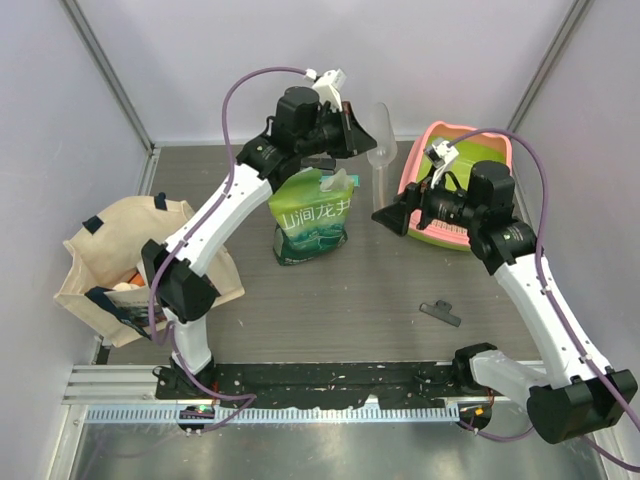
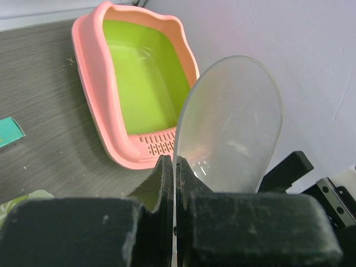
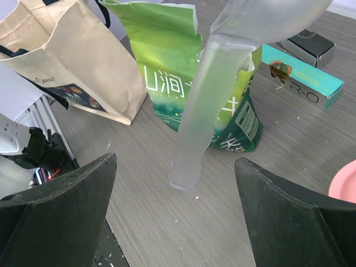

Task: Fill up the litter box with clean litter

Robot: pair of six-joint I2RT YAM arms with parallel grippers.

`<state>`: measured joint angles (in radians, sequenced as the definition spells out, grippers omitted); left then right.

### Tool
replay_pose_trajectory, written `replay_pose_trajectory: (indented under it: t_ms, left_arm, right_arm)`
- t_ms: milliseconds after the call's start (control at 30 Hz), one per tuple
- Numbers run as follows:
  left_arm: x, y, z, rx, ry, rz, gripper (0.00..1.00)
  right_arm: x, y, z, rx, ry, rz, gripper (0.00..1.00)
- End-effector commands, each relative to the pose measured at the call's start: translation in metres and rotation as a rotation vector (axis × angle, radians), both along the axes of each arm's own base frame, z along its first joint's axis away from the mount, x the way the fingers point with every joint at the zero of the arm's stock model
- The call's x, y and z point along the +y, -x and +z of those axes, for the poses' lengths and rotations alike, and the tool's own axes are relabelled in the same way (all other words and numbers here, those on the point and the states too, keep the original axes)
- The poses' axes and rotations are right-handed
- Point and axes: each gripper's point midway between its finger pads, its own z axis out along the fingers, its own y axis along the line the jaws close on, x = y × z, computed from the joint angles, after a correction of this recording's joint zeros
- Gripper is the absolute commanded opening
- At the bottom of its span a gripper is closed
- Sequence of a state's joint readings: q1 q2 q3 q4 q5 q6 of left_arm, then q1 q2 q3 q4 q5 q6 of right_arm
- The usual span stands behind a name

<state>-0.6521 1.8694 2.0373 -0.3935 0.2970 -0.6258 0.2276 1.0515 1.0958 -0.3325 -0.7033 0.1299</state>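
Gleaming plastic litter box (image 2: 90,78); translucent scoop (image 2: 233,128)

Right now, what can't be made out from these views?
- green bag: contents unseen. The left arm overlaps its top in the top view, and the right wrist view shows only its outside.
- litter box: right arm covers most of the basin, top view. The scoop hides one corner, left wrist view.
- tote bag: orange item inside is too small, top view.
- small dark item: too small to name, top view.
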Motion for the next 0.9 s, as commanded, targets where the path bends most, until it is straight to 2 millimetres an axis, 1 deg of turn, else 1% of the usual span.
replay_pose_trajectory:
  t_ms: [0, 67, 133, 200, 233, 300, 333, 367, 433, 467, 500, 567, 600, 667, 700, 733, 767, 800, 833, 867]
  left_arm:
    - [0.013, -0.001, 0.035, -0.052, 0.067, 0.028, 0.0]
    - [0.015, -0.002, 0.038, -0.046, 0.081, 0.032, 0.0]
    - [0.017, 0.0, 0.044, -0.047, 0.093, 0.034, 0.0]
    - [0.018, 0.001, 0.047, -0.043, 0.101, 0.035, 0.0]
    - [0.019, 0.002, 0.047, -0.04, 0.104, 0.037, 0.0]
    - [0.02, 0.002, 0.049, -0.03, 0.113, 0.043, 0.0]
    - [0.022, 0.002, 0.05, -0.029, 0.115, 0.046, 0.0]
    - [0.022, 0.002, 0.049, -0.023, 0.118, 0.049, 0.0]
    - [0.025, 0.0, 0.05, -0.016, 0.125, 0.061, 0.0]
    - [0.027, -0.001, 0.05, -0.011, 0.127, 0.068, 0.0]
    - [0.03, -0.003, 0.049, 0.0, 0.132, 0.078, 0.0]
    - [0.036, -0.003, 0.051, 0.006, 0.135, 0.082, 0.0]
    - [0.043, -0.007, 0.048, -0.001, 0.122, 0.084, 0.03]
    - [0.051, -0.003, 0.051, -0.019, 0.117, 0.046, 0.23]
    - [0.067, -0.007, 0.052, -0.027, 0.117, 0.057, 0.42]
    - [0.074, -0.001, 0.055, -0.059, 0.105, 0.008, 0.48]
    - [0.084, -0.002, 0.048, -0.073, 0.079, -0.003, 0.52]
    - [0.109, 0.0, 0.061, -0.136, 0.063, 0.007, 0.56]
    - [0.122, 0.001, 0.06, -0.283, -0.042, -0.032, 0.58]
    - [0.132, 0.008, 0.054, -0.338, -0.119, -0.063, 0.59]
  right_arm:
    - [0.004, -0.005, 0.024, -0.091, -0.02, -0.006, 0.92]
    - [0.001, -0.015, 0.02, -0.092, -0.009, -0.046, 0.91]
    - [0.002, -0.022, 0.022, -0.11, -0.014, -0.06, 0.89]
    - [0.006, -0.03, 0.019, -0.108, -0.02, -0.065, 0.88]
    - [0.01, -0.033, 0.024, -0.125, -0.033, -0.059, 0.88]
    - [0.017, -0.039, 0.021, -0.123, -0.034, -0.046, 0.87]
    - [0.025, -0.038, 0.026, -0.137, -0.039, -0.027, 0.86]
    - [0.028, -0.039, 0.023, -0.141, -0.028, -0.02, 0.86]
    - [0.032, -0.045, 0.019, -0.139, -0.009, -0.034, 0.82]
    - [0.036, -0.045, 0.016, -0.146, 0.009, -0.033, 0.77]
    - [0.036, -0.049, 0.014, -0.147, 0.021, -0.047, 0.58]
    - [0.03, -0.056, 0.015, -0.151, 0.046, -0.1, 0.38]
    - [0.028, -0.059, 0.015, -0.168, 0.071, -0.107, 0.24]
    - [0.028, -0.056, 0.019, -0.184, 0.111, -0.073, 0.15]
    - [0.027, -0.054, 0.018, -0.222, 0.159, -0.034, 0.12]
    - [0.029, -0.048, 0.015, -0.201, 0.19, 0.006, 0.11]
    - [0.032, -0.04, 0.014, -0.201, 0.202, 0.062, 0.09]
    - [0.033, -0.036, 0.008, -0.198, 0.23, 0.1, 0.08]
    - [0.03, -0.028, 0.002, -0.182, 0.285, 0.151, 0.08]
    - [0.033, -0.024, -0.007, -0.156, 0.305, 0.207, 0.08]
